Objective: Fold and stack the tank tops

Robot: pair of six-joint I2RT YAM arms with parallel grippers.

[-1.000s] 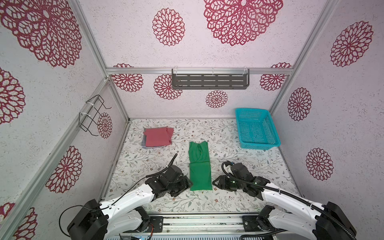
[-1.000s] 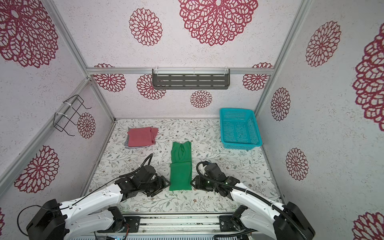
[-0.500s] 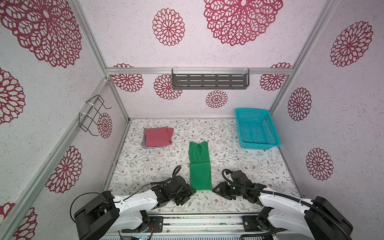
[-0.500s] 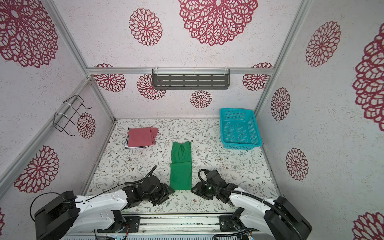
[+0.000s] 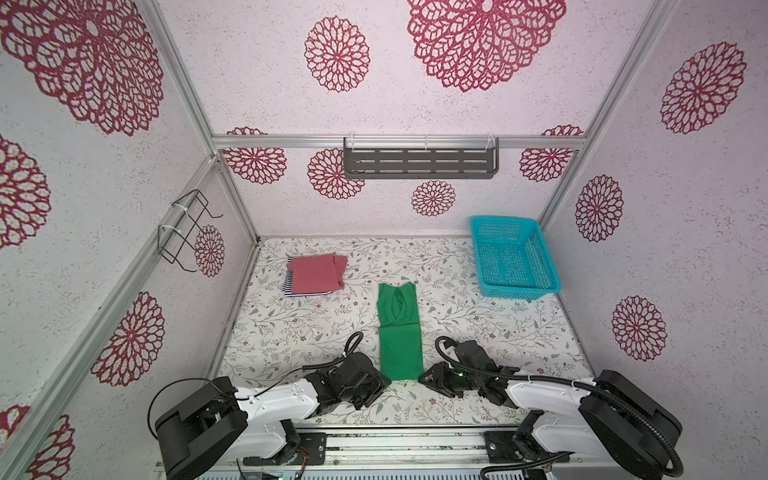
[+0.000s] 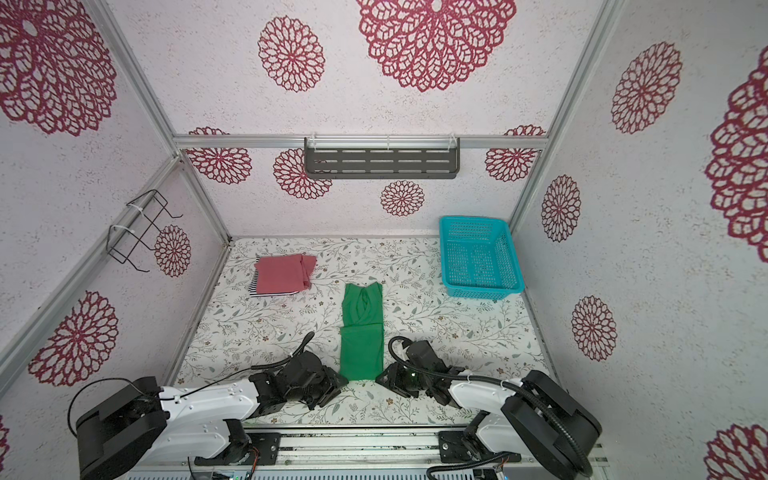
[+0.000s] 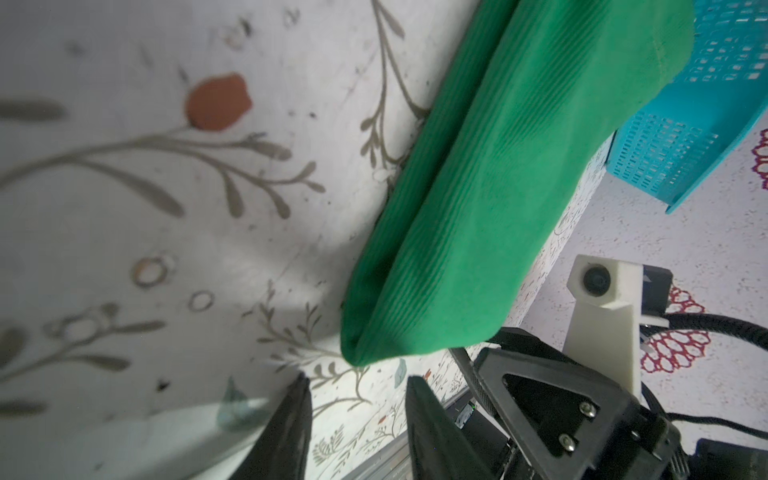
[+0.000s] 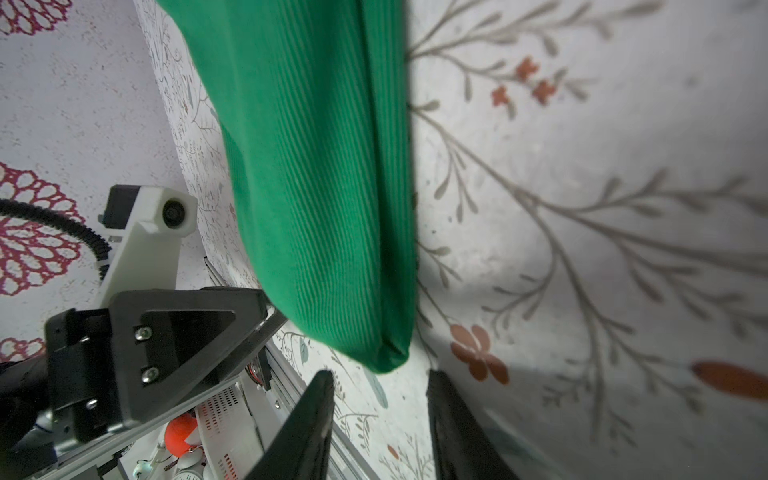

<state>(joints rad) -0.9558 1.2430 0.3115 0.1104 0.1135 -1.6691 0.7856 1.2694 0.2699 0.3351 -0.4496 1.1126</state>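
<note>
The green tank top (image 5: 399, 332) (image 6: 361, 332) lies as a long narrow folded strip in the middle of the floral table, in both top views. My left gripper (image 5: 384, 382) (image 7: 359, 380) sits low at its near left corner, open; the corner (image 7: 357, 357) lies just ahead of the fingertips, not between them. At the near right corner my right gripper (image 5: 424, 376) (image 8: 381, 374) is also open, the cloth tip (image 8: 386, 365) just beyond its jaws. The red-pink tank top (image 5: 316, 274) lies folded on the striped one (image 5: 289, 284) at the back left.
A teal mesh basket (image 5: 519, 291) stands at the back right against the wall. A grey shelf (image 5: 419, 162) hangs on the back wall and a wire rack (image 5: 187, 228) on the left wall. The metal rail (image 5: 395, 440) runs along the front edge.
Both grippers have moved back toward the front edge, from beside the green top to its near corners. Both sets of jaws have narrowed. The green top has not moved.
</note>
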